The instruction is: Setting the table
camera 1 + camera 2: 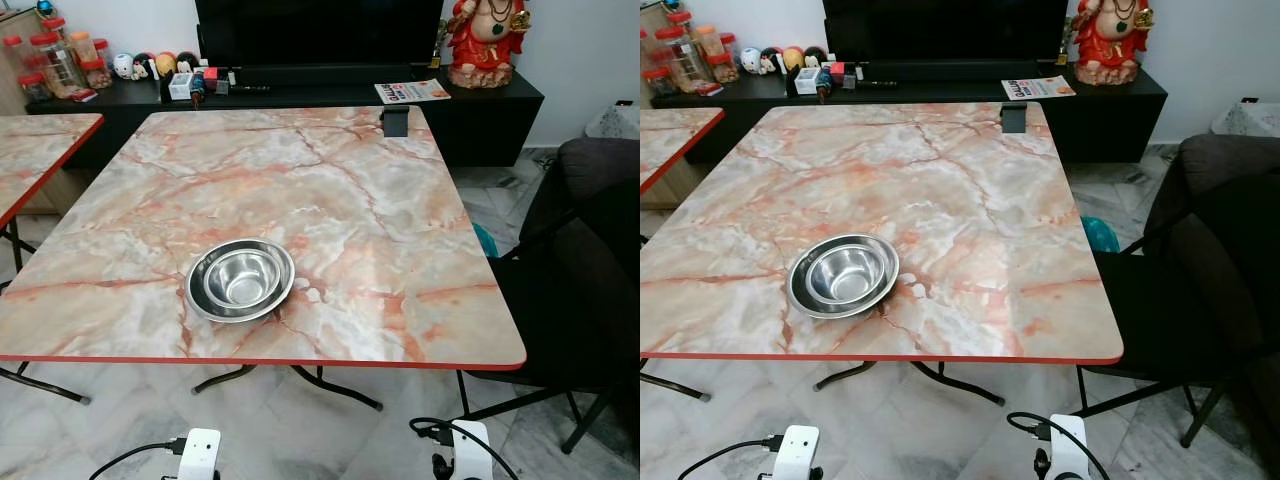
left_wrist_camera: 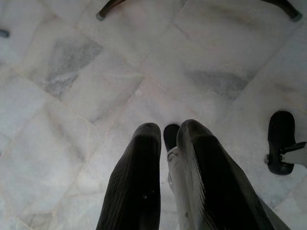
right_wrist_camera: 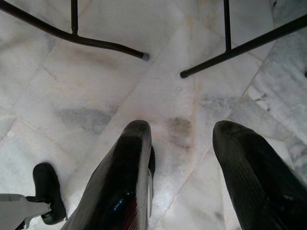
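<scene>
A steel bowl with a smaller steel bowl nested inside rests on the marble-pattern table, near its front edge and left of centre. Both arms hang low in front of the table, below its edge. In the left wrist view my left gripper points at the floor, its two black fingers nearly touching with nothing between them. In the right wrist view my right gripper also points at the floor, its fingers wide apart and empty.
A dark chair stands close to the table's right side. A second marble table stands at the left. Behind is a black TV cabinet with jars, toys and a red statue. Folding table legs cross the marble floor.
</scene>
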Available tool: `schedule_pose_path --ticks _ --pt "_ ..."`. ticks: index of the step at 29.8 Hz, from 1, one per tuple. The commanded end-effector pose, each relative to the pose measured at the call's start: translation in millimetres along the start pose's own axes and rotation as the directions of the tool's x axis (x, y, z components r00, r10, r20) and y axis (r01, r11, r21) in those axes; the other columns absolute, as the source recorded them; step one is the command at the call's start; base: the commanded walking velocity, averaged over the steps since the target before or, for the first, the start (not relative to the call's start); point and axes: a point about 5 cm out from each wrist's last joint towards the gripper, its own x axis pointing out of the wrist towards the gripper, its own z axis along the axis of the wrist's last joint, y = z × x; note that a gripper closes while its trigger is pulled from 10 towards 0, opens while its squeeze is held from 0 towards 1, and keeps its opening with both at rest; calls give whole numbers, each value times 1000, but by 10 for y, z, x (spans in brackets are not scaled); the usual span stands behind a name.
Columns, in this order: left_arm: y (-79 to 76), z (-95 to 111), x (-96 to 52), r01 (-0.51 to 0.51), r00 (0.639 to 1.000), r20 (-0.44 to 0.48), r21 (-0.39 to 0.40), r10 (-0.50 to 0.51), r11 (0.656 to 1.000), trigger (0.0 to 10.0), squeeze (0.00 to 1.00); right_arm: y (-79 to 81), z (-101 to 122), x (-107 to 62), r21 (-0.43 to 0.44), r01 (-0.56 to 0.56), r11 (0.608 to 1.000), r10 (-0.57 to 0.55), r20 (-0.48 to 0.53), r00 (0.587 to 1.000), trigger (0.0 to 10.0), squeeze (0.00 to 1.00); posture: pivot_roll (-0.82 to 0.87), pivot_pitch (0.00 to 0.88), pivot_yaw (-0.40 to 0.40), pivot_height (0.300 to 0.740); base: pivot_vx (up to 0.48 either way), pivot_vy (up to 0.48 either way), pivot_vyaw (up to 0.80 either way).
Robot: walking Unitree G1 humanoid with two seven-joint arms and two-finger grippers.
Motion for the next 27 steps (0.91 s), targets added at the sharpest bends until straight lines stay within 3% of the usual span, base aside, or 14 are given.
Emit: schedule_pose_path --ticks 1,15,27 --pt "9 -36 -4 -10 1000 -17 -4 10 1000 10000 0 10 21 5 -5 -9 1000 9 1 1000 10000 0 -85 0 -1 740 0 0 0" --pt "31 -9 4 -13 1000 -20 11 14 1000 10000 0 60 25 8 7 -17 1000 17 -2 1000 10000 0 -102 0 26 740 0 298 0" --pt "55 4 7 -7 1000 -23 48 9 999 10000 0 110 23 9 50 -12 999 12 -1 1000 10000 0 -113 0 65 740 0 480 0"
